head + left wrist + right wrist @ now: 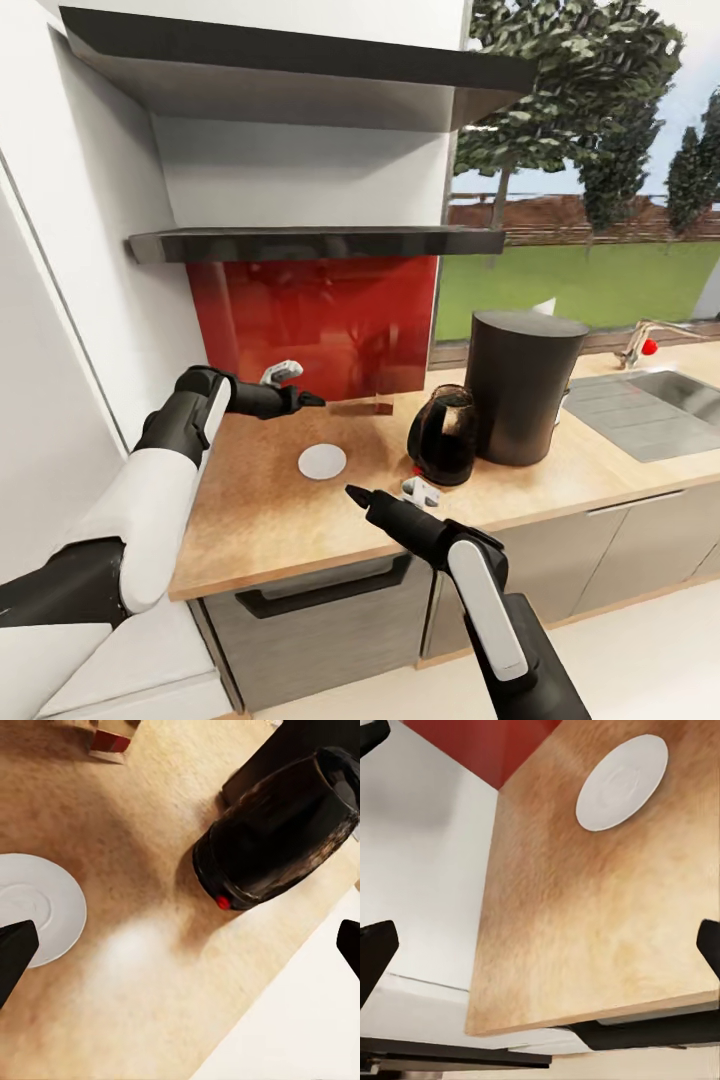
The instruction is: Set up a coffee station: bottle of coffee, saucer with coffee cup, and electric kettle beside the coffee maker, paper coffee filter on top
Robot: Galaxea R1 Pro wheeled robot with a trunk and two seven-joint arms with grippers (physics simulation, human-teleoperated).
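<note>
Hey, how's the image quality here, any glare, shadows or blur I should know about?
Head view: wide-angle bending at the edges; glossy red backsplash carries soft reflections. Left wrist view: a pale glare patch on the countertop, and the kettle casts a soft shadow. Right wrist view: saucer clear, lower edge blurred.

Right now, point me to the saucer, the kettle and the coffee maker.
saucer (pixel 322 461): head view, centre of the white disc.
kettle (pixel 443 440): head view, middle of its dark glass body.
coffee maker (pixel 520 390): head view, front of the tall dark cylinder.
</note>
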